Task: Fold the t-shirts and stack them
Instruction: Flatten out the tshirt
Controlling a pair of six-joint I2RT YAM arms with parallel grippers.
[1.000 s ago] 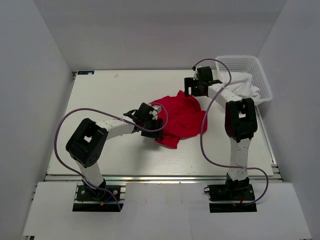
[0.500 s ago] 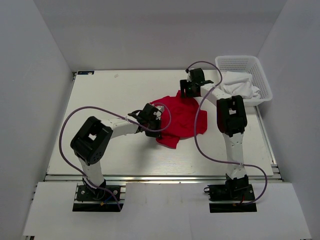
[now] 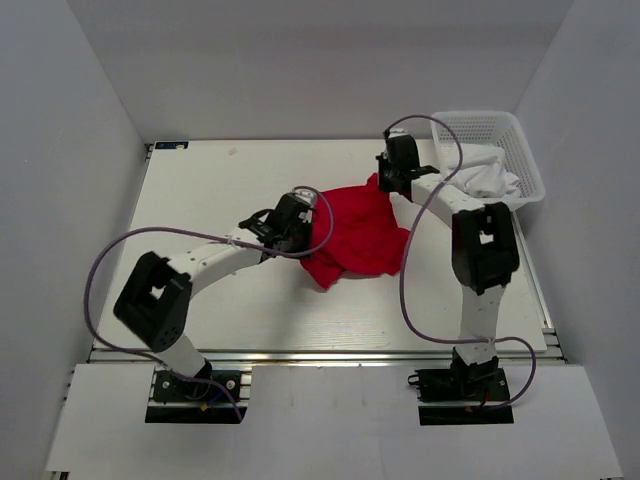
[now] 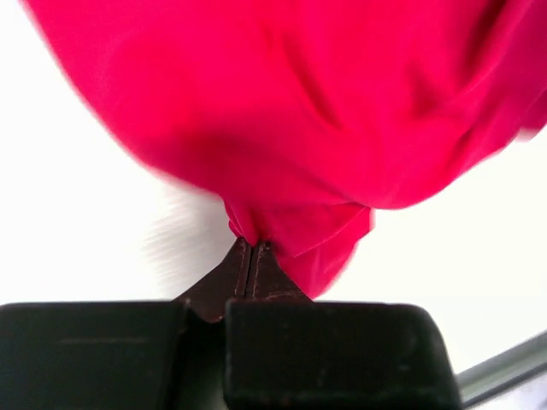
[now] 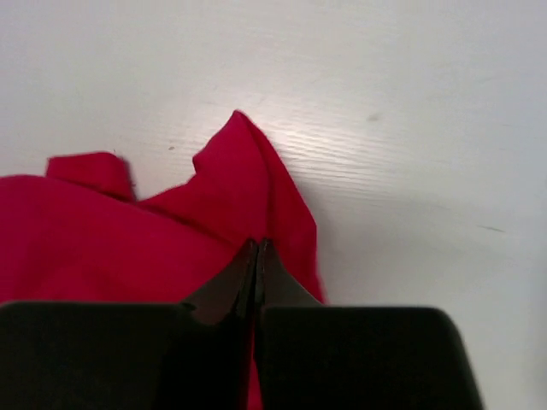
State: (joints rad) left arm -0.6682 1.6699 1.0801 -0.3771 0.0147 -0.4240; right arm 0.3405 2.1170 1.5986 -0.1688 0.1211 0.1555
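Your left tool (image 4: 250, 246) is clamped on a bunched fold of the red t-shirt (image 3: 355, 235). Your right tool (image 5: 256, 248) pinches another edge. The shirt sits crumpled between both tools on the desk (image 3: 200, 190).

The t-shirt (image 4: 325, 111) is blurred in the left wrist view, its top cut off.

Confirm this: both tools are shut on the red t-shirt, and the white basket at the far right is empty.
Not empty: the top external view shows white cloth in the white basket. The rest stands: the left tool and right tool are each shut on the red t-shirt.
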